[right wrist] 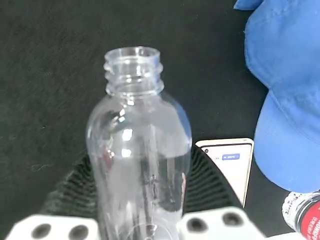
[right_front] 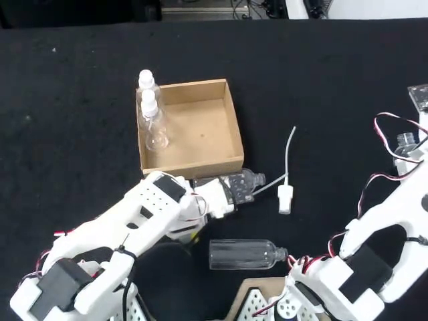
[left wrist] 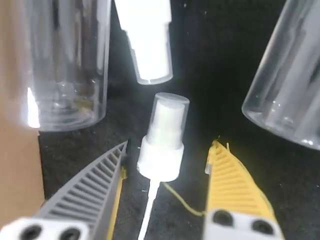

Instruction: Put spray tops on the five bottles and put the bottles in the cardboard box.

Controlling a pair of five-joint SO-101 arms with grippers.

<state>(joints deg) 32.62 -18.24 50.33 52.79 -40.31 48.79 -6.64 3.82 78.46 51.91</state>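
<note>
My left gripper [left wrist: 167, 150] stands open around a white spray top [left wrist: 162, 135] with a clear cap, whose tube runs back toward the wrist. A second spray top [left wrist: 147, 45] lies just beyond it, between two clear bottles [left wrist: 65, 65] [left wrist: 290, 75]. From above, the left gripper [right_front: 231, 190] is in front of the cardboard box's [right_front: 234, 127] near side, beside a lying bottle [right_front: 246, 182]. Two topped bottles [right_front: 152, 120] stand at the box's left wall. My right gripper [right wrist: 140, 165] is shut on an uncapped clear bottle [right wrist: 137, 130], seen at the table's right edge [right_front: 406, 142].
A loose spray top [right_front: 285, 197] with a long tube lies right of the box. An uncapped bottle [right_front: 244, 254] lies on the black cloth near the front. A blue cap [right wrist: 285, 95], a phone [right wrist: 232, 165] and a red-labelled bottle [right wrist: 302, 215] sit beside the right arm.
</note>
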